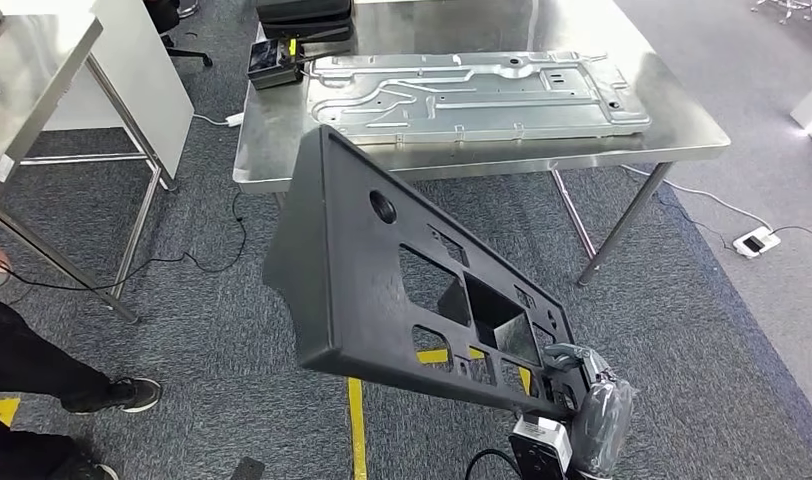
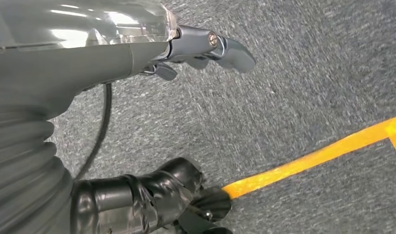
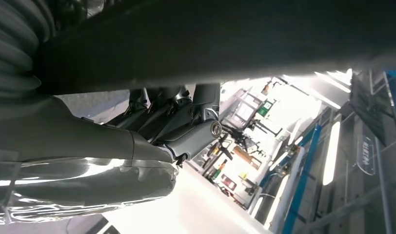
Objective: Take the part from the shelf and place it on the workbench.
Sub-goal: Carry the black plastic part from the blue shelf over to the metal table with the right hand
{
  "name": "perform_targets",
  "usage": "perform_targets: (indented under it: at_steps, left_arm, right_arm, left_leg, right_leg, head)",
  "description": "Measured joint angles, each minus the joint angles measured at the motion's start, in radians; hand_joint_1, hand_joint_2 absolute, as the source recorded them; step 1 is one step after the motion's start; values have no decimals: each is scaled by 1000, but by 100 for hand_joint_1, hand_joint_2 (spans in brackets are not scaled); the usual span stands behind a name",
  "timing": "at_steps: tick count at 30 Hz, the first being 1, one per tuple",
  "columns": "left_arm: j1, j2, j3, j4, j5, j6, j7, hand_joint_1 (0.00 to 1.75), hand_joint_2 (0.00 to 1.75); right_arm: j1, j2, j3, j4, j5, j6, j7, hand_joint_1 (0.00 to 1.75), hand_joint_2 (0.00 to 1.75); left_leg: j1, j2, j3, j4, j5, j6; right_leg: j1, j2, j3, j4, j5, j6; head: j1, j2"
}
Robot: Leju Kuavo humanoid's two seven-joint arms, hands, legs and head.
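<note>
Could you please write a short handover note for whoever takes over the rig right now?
Right robot hand: grips the large black part at its lower end, holding it tilted in the air above the carpet.
Left robot hand: hangs over the grey carpet near a yellow tape line, holding nothing, fingers loosely curled.
Workbench: steel table ahead, with a pressed metal panel lying on it and a black box at its far left corner.
Done: the part is in hand.
Left: carry it to the workbench, set it down, release. A person's shoe is close by on the robot's left.
</note>
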Motion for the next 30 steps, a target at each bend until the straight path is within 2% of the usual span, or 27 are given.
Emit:
perform_targets:
  at_steps: [1, 2, 4, 5, 6, 10, 12, 15, 16, 17, 18, 19, 20, 22, 23, 25, 26, 27, 28, 30]
  left_arm:
    - [2, 0, 0, 0, 0, 0, 0, 0, 175]
    - [3, 0, 0, 0, 0, 0, 0, 0, 175]
    - [4, -1, 0, 0, -1, 0, 0, 0, 175]
    - [3, -1, 0, 0, -2, 0, -1, 0, 175]
    - [2, -1, 0, 0, -2, 0, -1, 0, 175]
    - [0, -1, 0, 0, -3, 0, -2, 0, 175]
    - [-2, -1, 0, 0, -3, -1, -3, 0, 175]
    - [-1, -1, 0, 0, -3, -2, -3, 0, 175]
    - [1, -1, 0, 0, -3, -2, -3, 0, 175]
    - [2, -1, 0, 0, -4, -2, -3, 0, 175]
    - [2, -1, 0, 0, -5, -2, -3, 0, 175]
    - [2, -1, 0, 0, -6, -2, -3, 0, 175]
    - [1, 0, 0, 0, -6, -2, -3, 0, 175]
    - [0, 3, 0, 0, -7, -2, -3, 0, 175]
    - [1, 4, 0, 0, -6, -2, -3, 0, 175]
    - [4, 3, 0, 0, -7, -2, -4, 0, 175]
    - [4, 2, 0, 0, -7, -2, -4, 0, 175]
    - [3, 2, 0, 0, -8, -2, -4, 0, 175]
    - [0, 1, 0, 0, -8, -2, -4, 0, 175]
    - [-2, -1, 0, 0, -9, -3, -5, 0, 175]
  right_arm:
    - [1, 0, -2, 0, 2, 0, -1, 175, 175]
    - [2, 0, -4, 0, 4, 0, -2, 175, 175]
    - [2, 0, -10, -2, 11, 0, -6, 175, 175]
    - [2, 0, -13, -3, 15, 0, -8, 175, 175]
    - [3, 0, -16, -6, 19, 0, -10, 175, 175]
    - [6, 0, -27, -19, 29, 0, -11, 175, 175]
    - [6, 1, -31, -27, 33, 0, -12, 175, 175]
    - [5, 2, -36, -31, 38, 0, -13, 175, 175]
    - [6, 2, -39, -31, 40, 0, -13, 175, 175]
    - [6, 2, -42, -32, 42, 0, -13, 175, 175]
    - [7, 2, -45, -35, 44, 0, -13, 175, 175]
    - [7, 2, -47, -39, 46, 0, -13, 175, 175]
    - [7, 2, -49, -43, 48, 0, -13, 175, 175]
    - [7, 2, -52, -47, 50, 0, -14, 175, 175]
    - [8, 2, -53, -48, 52, 0, -14, 175, 175]
    - [9, 2, -58, -53, 55, 0, -14, 175, 175]
    - [9, 2, -61, -55, 57, 0, -14, 175, 175]
    - [7, 2, -63, -58, 58, 0, -14, 175, 175]
    - [6, 2, -66, -59, 59, 0, -14, 175, 175]
    - [5, 1, -71, -61, 62, 0, -13, 175, 175]
  left_leg:
    - [1, 0, 7, 0, -7, -2]
    - [3, -1, 16, 0, -14, -6]
    - [7, -2, 37, 1, -32, -15]
    - [8, -4, 45, 3, -40, -21]
    - [7, -4, 48, 3, -47, -28]
    - [5, -4, 53, 20, -55, -50]
    - [7, -3, 12, 100, -77, -56]
    - [7, -2, -102, 280, -149, -62]
    - [6, -2, -125, 301, -152, -59]
    - [4, -2, -131, 285, -131, -53]
    - [0, -2, -120, 234, -90, -43]
    - [-6, -2, -99, 164, -40, -27]
    - [-14, -1, -79, 106, -11, -12]
    - [-29, -2, -55, 35, 1, 12]
    - [-33, -3, -48, 24, -5, 18]
    - [-30, -4, -18, -8, 14, 25]
    - [-25, -3, -2, -19, 21, 27]
    - [-21, -3, 11, -26, 24, 26]
    - [-18, -2, 17, -29, 22, 25]
    - [-16, -3, 24, -29, 12, 22]
  right_leg:
    - [-3, -1, -20, 9, 5, 4]
    - [-6, -1, -24, -17, 33, 7]
    - [-12, -3, 7, -135, 126, 12]
    - [-11, -5, 21, -187, 152, 11]
    - [-10, -6, 29, -218, 168, 6]
    - [-8, -5, 40, -233, 172, -27]
    - [-7, -6, 55, -239, 168, -39]
    - [0, -6, 72, -241, 153, -51]
    - [3, -4, 79, -241, 147, -53]
    - [7, -2, 87, -241, 141, -55]
    - [12, -1, 97, -241, 135, -55]
    - [15, 0, 104, -243, 128, -56]
    - [18, 0, 111, -244, 123, -55]
    - [16, 1, 120, -249, 115, -48]
    - [14, 0, 126, -248, 119, -41]
    - [15, -1, 138, -238, 125, -32]
    - [16, -2, 136, -221, 118, -29]
    - [15, -2, 124, -192, 98, -24]
    - [11, -2, 99, -147, 71, -18]
    - [3, -2, 23, -39, 22, -4]
  head:
    - [0, 0]
    - [0, 0]
    - [0, 0]
    - [1, 0]
    - [1, 0]
    - [0, 0]
    - [-1, 0]
    - [-1, 0]
    - [-1, 0]
    - [-1, 0]
    - [-1, 0]
    - [-1, 0]
    - [0, 0]
    - [0, 0]
    - [0, 0]
    - [-1, 0]
    - [0, 0]
    - [0, 0]
    - [1, 0]
    - [1, 0]
